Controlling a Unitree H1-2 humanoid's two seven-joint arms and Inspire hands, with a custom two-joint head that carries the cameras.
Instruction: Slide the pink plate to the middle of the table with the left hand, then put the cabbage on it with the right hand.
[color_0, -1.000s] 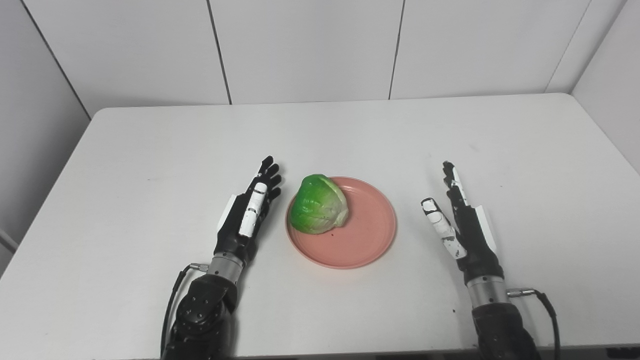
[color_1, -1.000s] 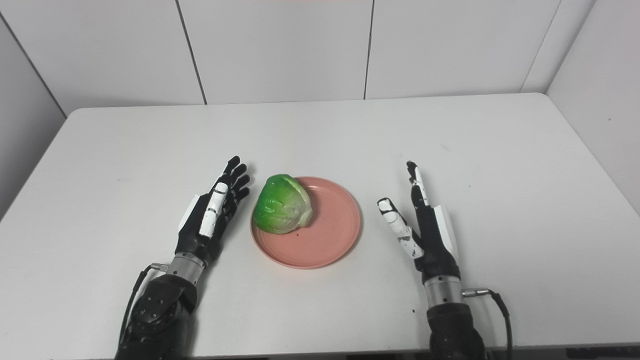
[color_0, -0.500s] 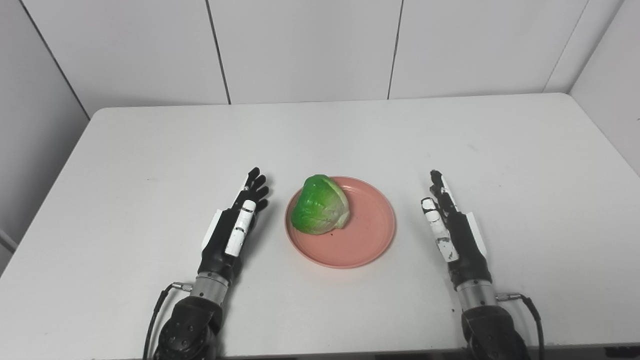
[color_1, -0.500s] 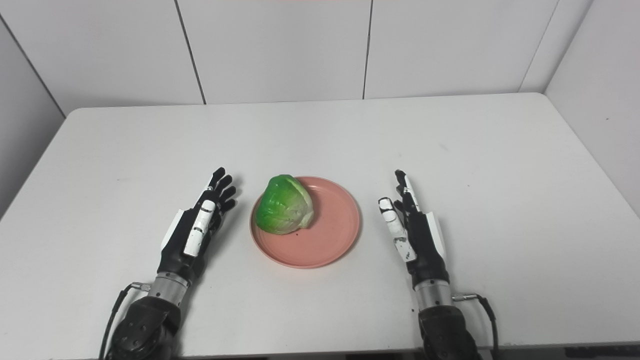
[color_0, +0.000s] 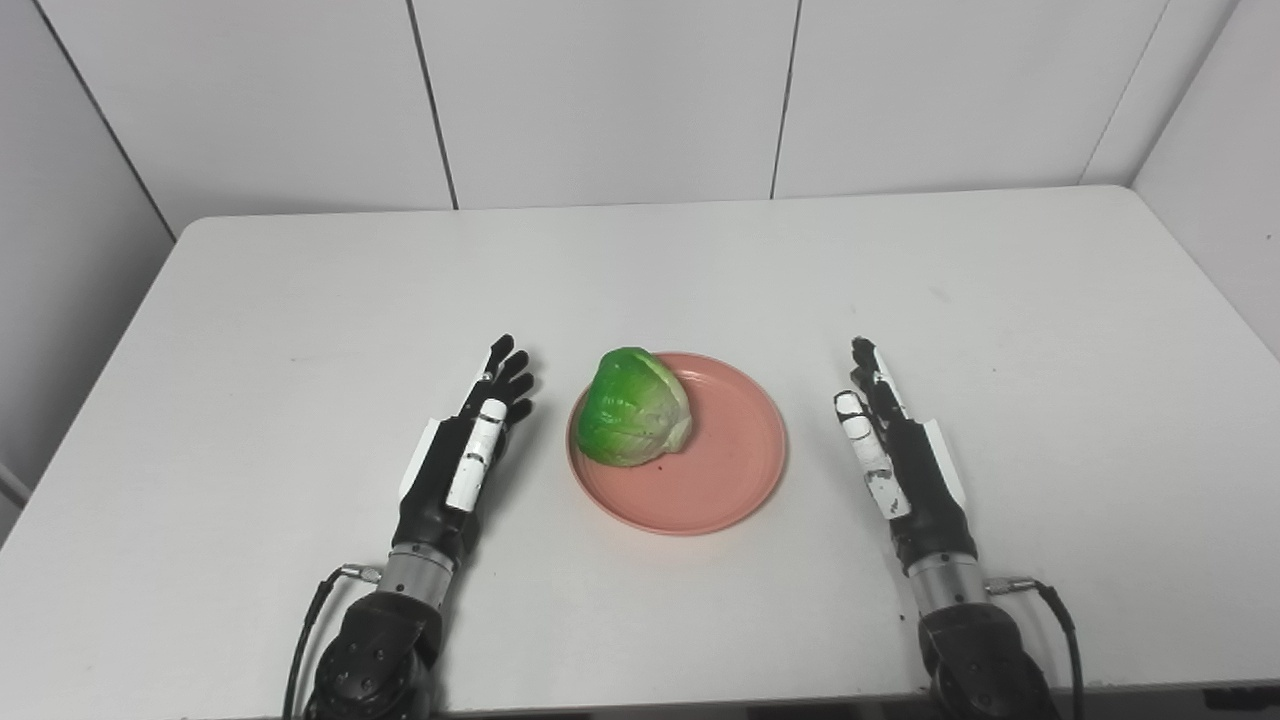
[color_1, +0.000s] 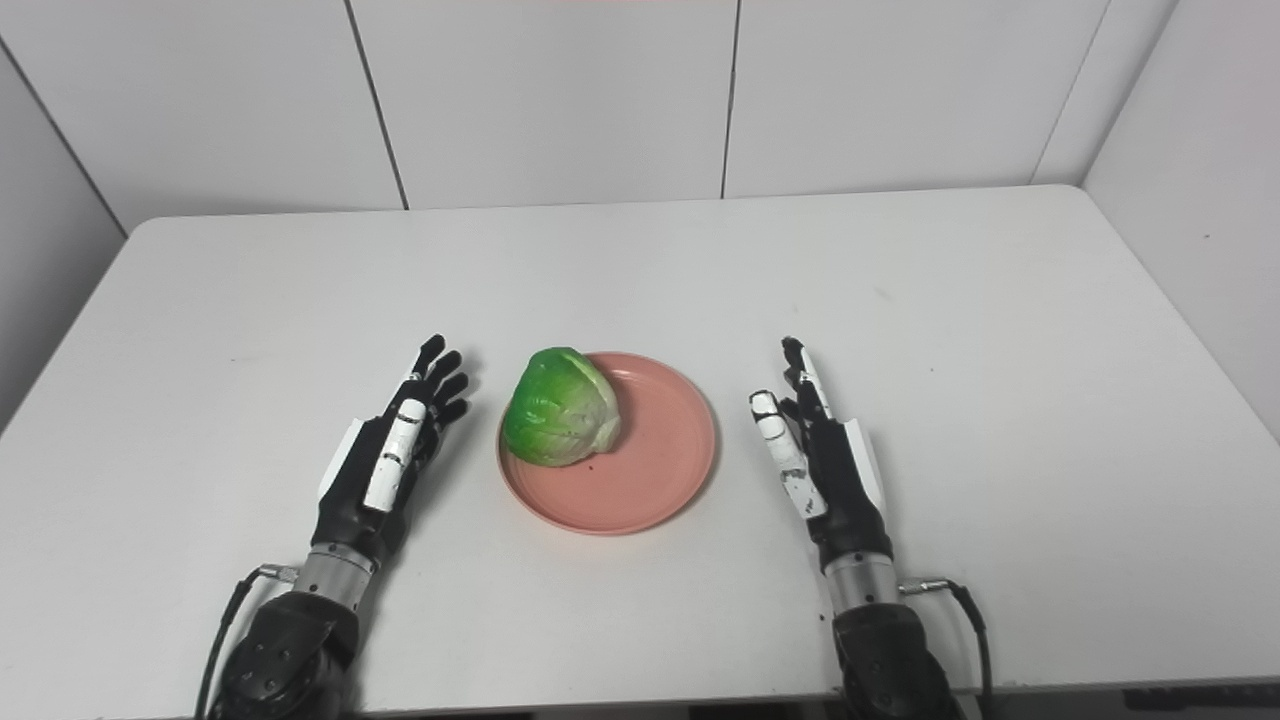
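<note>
Near edge: left hand (color_0: 462, 462) and right hand (color_0: 897, 450) low over white bench (color_0: 300, 300), fingers extended and spread, holding nothing. Between hands: pink plate (color_0: 720, 480), apart from both. Cabbage (color_0: 632, 408) sits on plate's side nearer left hand, overhanging rim. Beyond: bare matte bench top, few small specks. Far: white panelled wall (color_0: 600, 100), dark vertical seams.

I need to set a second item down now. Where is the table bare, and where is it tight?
Bare: the whole far half of the table beyond both hands, and the outer strips beside the left hand and right hand. Tight: the gaps between each hand and the pink plate, whose left part holds the cabbage.
</note>
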